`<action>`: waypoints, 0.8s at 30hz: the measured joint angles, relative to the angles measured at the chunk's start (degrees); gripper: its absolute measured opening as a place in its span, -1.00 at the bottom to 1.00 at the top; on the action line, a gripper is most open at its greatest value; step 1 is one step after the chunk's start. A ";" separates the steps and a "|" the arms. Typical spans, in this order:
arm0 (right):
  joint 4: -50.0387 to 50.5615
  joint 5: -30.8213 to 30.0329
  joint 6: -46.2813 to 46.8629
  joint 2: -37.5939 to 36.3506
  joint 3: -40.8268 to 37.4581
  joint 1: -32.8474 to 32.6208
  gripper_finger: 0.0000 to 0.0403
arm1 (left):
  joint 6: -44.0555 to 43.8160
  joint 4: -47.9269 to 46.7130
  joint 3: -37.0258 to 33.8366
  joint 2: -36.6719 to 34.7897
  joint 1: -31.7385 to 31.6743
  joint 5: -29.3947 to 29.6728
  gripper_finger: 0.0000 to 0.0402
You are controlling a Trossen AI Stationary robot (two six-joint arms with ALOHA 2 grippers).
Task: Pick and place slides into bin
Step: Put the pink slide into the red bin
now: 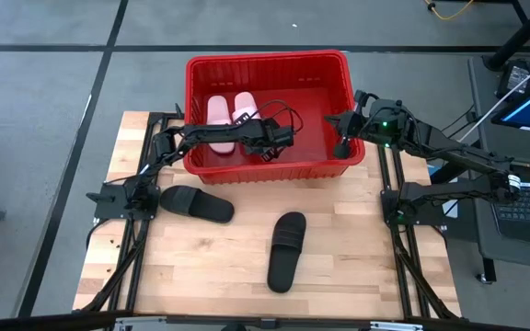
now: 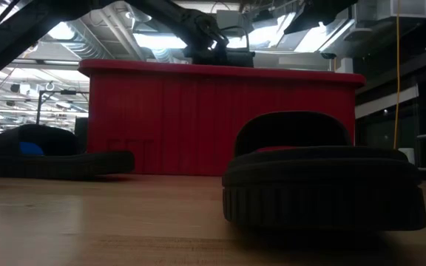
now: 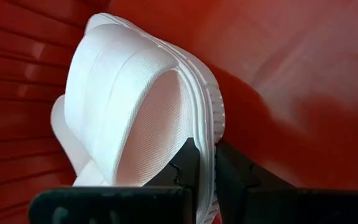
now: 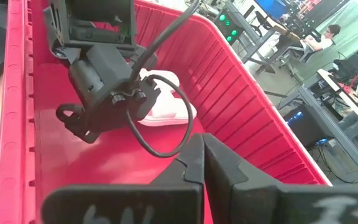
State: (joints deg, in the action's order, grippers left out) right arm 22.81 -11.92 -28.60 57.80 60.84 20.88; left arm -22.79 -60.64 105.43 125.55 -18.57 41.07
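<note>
The red bin (image 1: 265, 59) stands at the table's far middle. Two pale pink slides lie side by side in its left part (image 1: 219, 112) (image 1: 244, 108). My left gripper (image 1: 252, 136) reaches over the bin's left wall and is shut on one pink slide (image 3: 129, 99); the other pink slide (image 3: 61, 124) shows behind it. My right gripper (image 1: 340, 138) is shut and empty above the bin's right end (image 4: 202, 152). Two black slides lie sole down on the table, one at the left (image 1: 196, 203), one in the middle (image 1: 287, 250). My left gripper pinches the pink slide's sole edge (image 3: 205, 134) between its two fingers, one finger (image 3: 188, 168) on the footbed side, the other (image 3: 232, 171) on the underside. The wide strap (image 3: 114, 87) lies just beyond the fingers. Whether the slide rests on the bin's floor, I cannot tell.
The bin's ribbed walls (image 4: 17, 93) close in my left gripper. The left arm's wrist and its cable (image 4: 104, 68) are close in front of my right gripper. In the low view the black slides (image 2: 324, 177) (image 2: 43, 155) lie in front of the bin (image 2: 176, 118). Bare wood shows at the near edge.
</note>
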 joint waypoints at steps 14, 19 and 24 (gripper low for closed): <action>0.60 0.11 2.83 0.00 0.00 0.00 -0.97 | 2.47 0.71 0.02 0.12 -2.66 -3.94 -0.68; 1.81 0.11 2.84 0.00 0.00 0.00 -0.97 | 2.60 0.77 0.02 0.14 -3.19 -8.35 -0.65; 1.86 0.11 2.84 0.00 0.00 0.00 -0.97 | 4.60 1.26 0.02 0.14 -3.43 -10.42 -0.63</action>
State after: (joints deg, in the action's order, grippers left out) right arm 24.67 -11.81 -25.76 57.80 60.84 20.88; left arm -18.18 -59.37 105.45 125.69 -22.00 30.65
